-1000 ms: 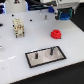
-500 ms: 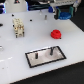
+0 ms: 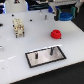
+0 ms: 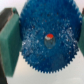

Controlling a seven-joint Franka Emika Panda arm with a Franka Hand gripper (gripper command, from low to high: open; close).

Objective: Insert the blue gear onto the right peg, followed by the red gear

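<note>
Gear alignment matters most now: my gripper [image 3: 64,13] pinches the blue gear [image 4: 47,40] by its rim, high above the surface [image 3: 15,55]. I should centre its hub over the right peg [image 3: 51,51], level, before descending. Red gear [image 3: 56,34] waits nearby.

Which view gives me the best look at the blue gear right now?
The wrist view: the blue gear fills the picture, teeth and centre hub plain, between the gripper's fingers. The exterior view shows only a blurred blue patch under the arm near the top edge, off the table.
</note>
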